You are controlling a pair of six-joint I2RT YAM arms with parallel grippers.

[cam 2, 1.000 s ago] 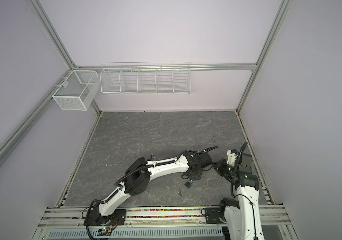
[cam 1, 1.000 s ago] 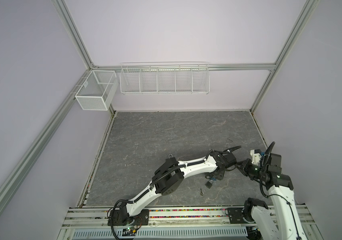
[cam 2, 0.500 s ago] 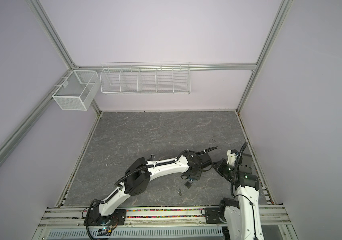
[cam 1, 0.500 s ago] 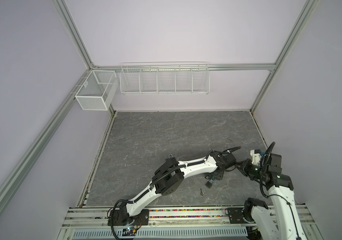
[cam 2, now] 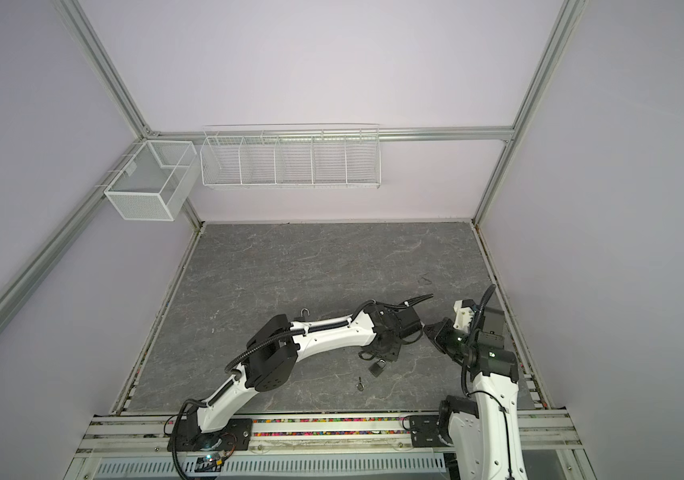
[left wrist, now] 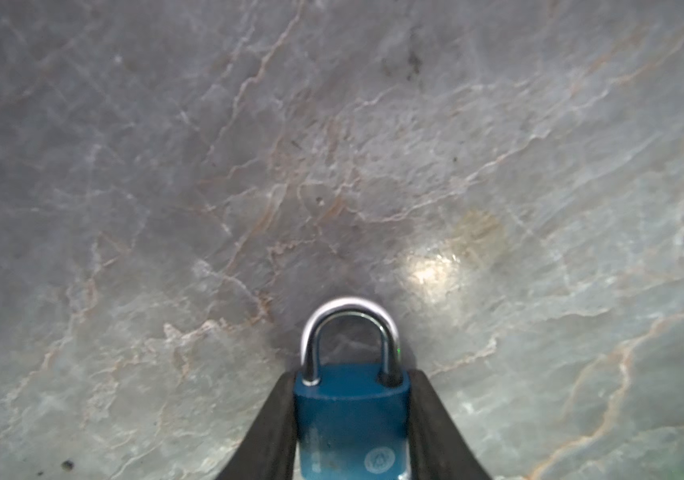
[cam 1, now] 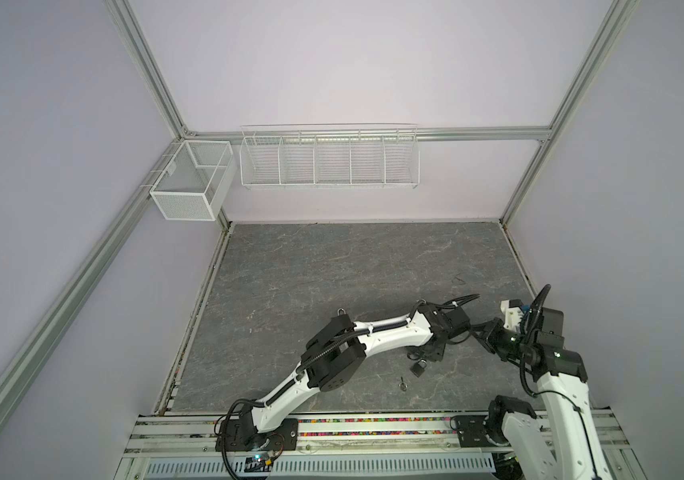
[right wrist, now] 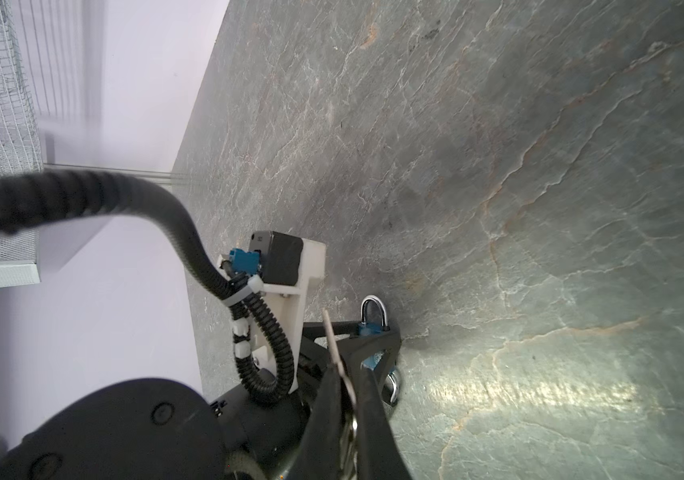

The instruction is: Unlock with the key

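L gripper (left wrist: 352, 376) jaws part-open, clamping blue padlock (left wrist: 350, 419) body; shackle (left wrist: 348, 306) points fwd, long axis along jaws. R gripper (right wrist: 347, 368) pinched tight on key (right wrist: 330, 332), blade fwd.

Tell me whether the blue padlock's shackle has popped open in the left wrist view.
No, both legs of the shackle sit down in the top of the blue padlock, so the loop is closed.

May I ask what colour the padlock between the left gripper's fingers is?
Blue padlock body; clearest in the left wrist view.
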